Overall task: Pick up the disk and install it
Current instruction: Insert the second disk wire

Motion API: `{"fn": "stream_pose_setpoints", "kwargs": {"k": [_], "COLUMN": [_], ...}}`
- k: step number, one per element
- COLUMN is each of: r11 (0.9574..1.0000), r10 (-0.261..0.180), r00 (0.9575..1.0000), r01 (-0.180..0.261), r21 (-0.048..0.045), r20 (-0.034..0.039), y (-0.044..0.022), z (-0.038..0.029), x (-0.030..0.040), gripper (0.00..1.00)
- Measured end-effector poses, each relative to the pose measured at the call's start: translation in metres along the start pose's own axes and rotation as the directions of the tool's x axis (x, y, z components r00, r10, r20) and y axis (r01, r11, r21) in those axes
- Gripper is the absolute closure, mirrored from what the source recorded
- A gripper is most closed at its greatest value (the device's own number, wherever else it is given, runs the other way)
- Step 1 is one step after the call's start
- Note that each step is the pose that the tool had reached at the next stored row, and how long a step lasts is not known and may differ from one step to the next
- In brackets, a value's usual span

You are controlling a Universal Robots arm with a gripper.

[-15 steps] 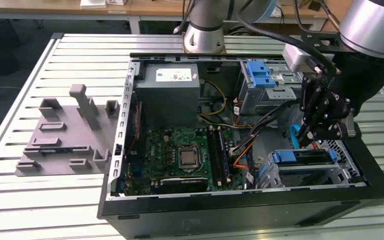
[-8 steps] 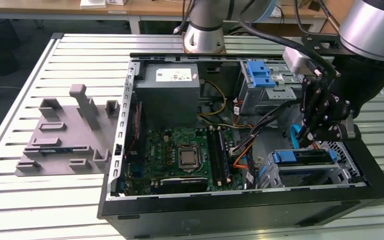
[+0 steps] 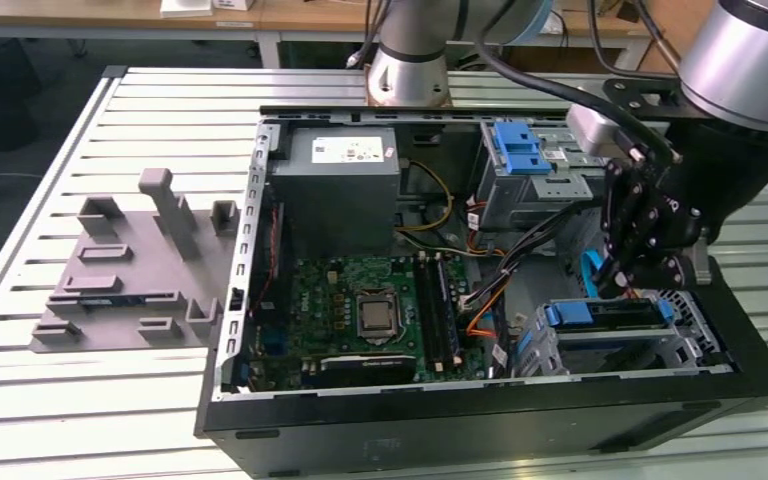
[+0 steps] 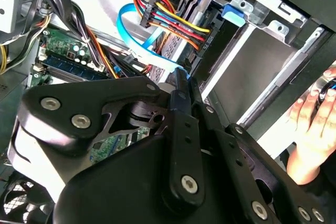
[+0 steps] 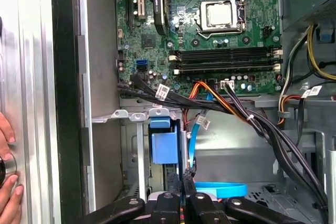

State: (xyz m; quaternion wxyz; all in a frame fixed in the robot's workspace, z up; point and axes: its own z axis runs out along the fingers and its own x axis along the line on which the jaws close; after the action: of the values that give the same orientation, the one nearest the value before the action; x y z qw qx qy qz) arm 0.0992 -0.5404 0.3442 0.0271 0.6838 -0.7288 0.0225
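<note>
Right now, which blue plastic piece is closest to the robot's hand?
The lower blue handle, on the drive bay just below the hand. The other blue latch sits farther back, beside the grey power supply.

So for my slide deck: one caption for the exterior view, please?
Black gripper lowered inside the open computer case, just above the blue-handled disk in its bay.

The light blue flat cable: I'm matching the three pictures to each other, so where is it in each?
Exterior view: the light blue flat cable curves right beside the gripper.
Second wrist view: it loops next to the red-and-yellow wire bundle.
First wrist view: it lies as a flat band close to the gripper.
Shared landmark: the green motherboard.
</note>
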Motion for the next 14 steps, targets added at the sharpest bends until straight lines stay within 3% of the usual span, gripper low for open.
{"fn": "stream_pose_setpoints", "kwargs": {"k": [14], "r11": [1.0], "r10": [0.0], "r00": [1.0], "r01": [0.0], "r21": [0.0], "r20": [-0.0001], "y": [-0.0043], "z": [0.003], "x": [0.0034], "gripper": [0.84]}}
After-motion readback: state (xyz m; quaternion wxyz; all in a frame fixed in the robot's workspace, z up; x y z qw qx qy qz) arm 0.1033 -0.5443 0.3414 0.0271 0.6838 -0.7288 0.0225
